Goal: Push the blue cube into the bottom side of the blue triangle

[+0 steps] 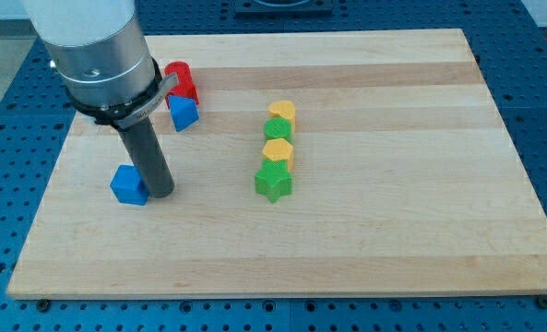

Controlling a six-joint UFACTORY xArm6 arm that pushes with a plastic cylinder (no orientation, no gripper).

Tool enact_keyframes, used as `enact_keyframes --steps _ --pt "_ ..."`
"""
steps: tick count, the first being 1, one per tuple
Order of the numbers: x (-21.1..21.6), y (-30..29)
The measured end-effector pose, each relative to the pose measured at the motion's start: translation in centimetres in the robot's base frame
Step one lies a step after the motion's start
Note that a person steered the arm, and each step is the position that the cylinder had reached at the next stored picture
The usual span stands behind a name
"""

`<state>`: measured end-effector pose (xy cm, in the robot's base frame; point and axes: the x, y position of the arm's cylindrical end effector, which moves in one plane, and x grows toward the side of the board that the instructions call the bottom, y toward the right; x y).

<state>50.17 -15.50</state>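
Camera view: my tip [160, 192], a bare rod holding nothing, touches the blue cube [129, 184] just left; blue triangle [183, 112] lies above.

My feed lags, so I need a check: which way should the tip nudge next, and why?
Probably slip round to the bottom of the blue cube: my tip sits against its right side, while the blue triangle lies toward the view's top, slightly right.

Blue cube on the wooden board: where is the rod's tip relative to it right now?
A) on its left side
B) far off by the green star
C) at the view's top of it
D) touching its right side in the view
D: my tip sits against the view's right side of the blue cube, well below the blue triangle.
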Motion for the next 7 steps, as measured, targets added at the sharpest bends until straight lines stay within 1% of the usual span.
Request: enact_keyframes --steps 1,2,3,4,5,6,7 --pt "1.9 -0.6" --pt "2.3 -2.5" --pt "0.8 -4.3" --pt "0.6 -4.4" --pt "1.4 -7.4" --pt "1.2 -10.2" --pt "-1.6 -8.7"
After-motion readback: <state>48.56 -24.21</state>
